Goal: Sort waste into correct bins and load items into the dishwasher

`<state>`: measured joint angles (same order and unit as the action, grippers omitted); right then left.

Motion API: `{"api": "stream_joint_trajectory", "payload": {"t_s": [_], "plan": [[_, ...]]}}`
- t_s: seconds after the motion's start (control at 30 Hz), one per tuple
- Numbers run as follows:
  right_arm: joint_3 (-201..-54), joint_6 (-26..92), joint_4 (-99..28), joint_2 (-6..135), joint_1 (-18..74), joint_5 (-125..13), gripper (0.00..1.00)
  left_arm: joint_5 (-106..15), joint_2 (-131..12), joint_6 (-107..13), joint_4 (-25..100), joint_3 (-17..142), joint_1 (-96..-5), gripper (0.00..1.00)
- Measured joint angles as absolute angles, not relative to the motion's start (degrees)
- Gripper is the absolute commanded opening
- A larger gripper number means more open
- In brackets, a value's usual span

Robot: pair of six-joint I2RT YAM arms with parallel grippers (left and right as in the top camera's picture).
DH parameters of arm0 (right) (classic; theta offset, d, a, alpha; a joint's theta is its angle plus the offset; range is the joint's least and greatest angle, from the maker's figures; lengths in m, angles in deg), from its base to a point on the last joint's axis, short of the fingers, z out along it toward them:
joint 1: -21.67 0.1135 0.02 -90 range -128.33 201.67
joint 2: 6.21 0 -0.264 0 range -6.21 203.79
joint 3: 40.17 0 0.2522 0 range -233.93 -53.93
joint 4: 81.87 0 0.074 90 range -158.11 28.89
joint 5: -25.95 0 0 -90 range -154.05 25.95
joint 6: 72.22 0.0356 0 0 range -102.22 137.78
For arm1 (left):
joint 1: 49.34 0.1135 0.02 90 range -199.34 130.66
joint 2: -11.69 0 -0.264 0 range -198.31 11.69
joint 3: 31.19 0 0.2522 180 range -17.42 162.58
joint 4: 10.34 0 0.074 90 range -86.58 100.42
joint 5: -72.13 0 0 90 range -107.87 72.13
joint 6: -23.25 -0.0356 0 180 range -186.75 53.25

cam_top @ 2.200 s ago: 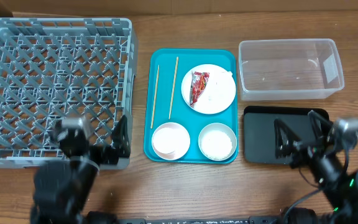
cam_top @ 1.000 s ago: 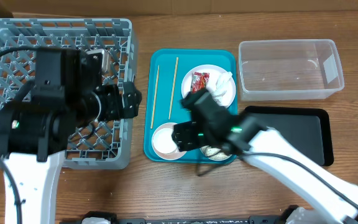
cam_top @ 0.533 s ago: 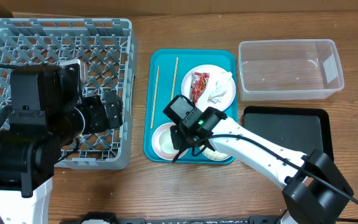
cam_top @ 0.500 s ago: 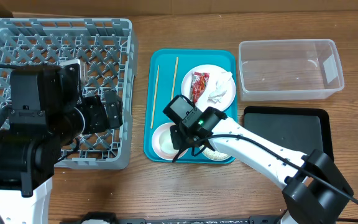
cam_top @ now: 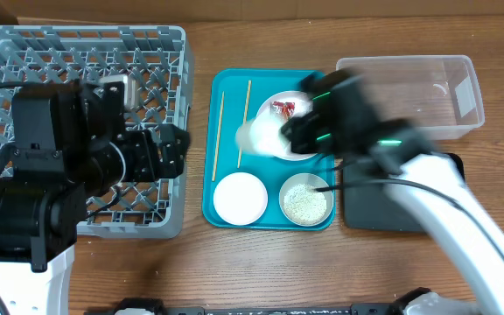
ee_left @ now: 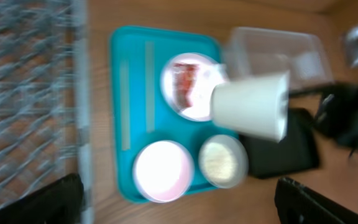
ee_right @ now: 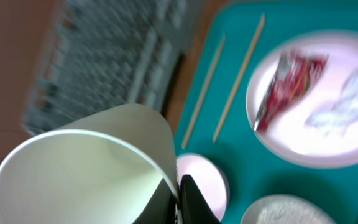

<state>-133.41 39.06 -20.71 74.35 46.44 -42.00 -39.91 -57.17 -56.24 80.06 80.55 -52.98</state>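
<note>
Grey dish rack point(cam_top: 59, 52) fills the left third of the overhead view. The left arm sits over its lower right part.

Teal tray point(cam_top: 234, 96) at centre, just right of the rack.

Clear tub point(cam_top: 409, 96) at upper right. Black tray point(cam_top: 366, 214) directly below it, partly covered by the right arm.

Left gripper point(cam_top: 175, 152) at the rack's right edge, jaws spread wide, nothing between them.

Right gripper point(ee_right: 179, 193) over the upper right of the teal tray, blurred. Jaws closed on the rim of a white cup point(ee_left: 250, 107). The cup is off the tray, lying on its side above the plate's left edge, with its bottom toward the left of the frame.

White plate point(ee_right: 303, 134) in the tray's upper right corner, carrying a red wrapper point(ee_right: 291, 81) with white tissue point(ee_right: 347, 106) just to its right.

Two bowls along the tray's lower edge. Lower left: an empty bowl point(cam_top: 240, 198). Lower right: a second bowl point(cam_top: 283, 199) holding rice point(cam_top: 307, 203).

Two chopsticks point(cam_top: 219, 131) lie on the left half of the tray, running top to bottom, roughly parallel and slightly apart.
</note>
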Motion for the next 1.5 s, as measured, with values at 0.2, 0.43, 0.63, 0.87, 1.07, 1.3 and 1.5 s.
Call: {"api": "stream_joint_trajectory", "payload": {"t_s": [0.2,0.43,0.63,0.87,1.07,1.3,1.5], "plan": [[-134.52,29.29,-17.72,66.61,34.42,-21.61,0.04,-60.07,-59.88,-61.27,76.63,80.68,-52.98,0.91],[-134.5,22.16,-17.48,68.07,33.77,-10.05,0.04,-84.63,-69.06,-68.81,76.89,80.83,-52.98,0.87],[-134.5,20.09,-20.54,68.07,33.77,-5.0,0.04,-98.86,-78.83,-77.01,83.87,80.88,-53.01,0.91],[-134.5,20.39,-25.87,68.53,36.32,-3.56,0.04,-104.76,-84.23,-83.57,87.89,80.88,-56.28,0.91],[-134.46,20.81,-30.07,71.24,38.44,-2.7,0.04,-107.43,-84.21,-85.14,87.87,80.88,-59.13,0.79],[-134.04,21.27,-34.94,71.86,39.27,-2.64,0.04,-107.47,-84.1,-85.86,88.81,81.01,-59.02,0.81],[-134.02,21.22,-37.87,71.86,39.38,-3.6,0.04,-107.45,-83.99,-85.99,89.2,81.21,-59.02,0.93]]}}
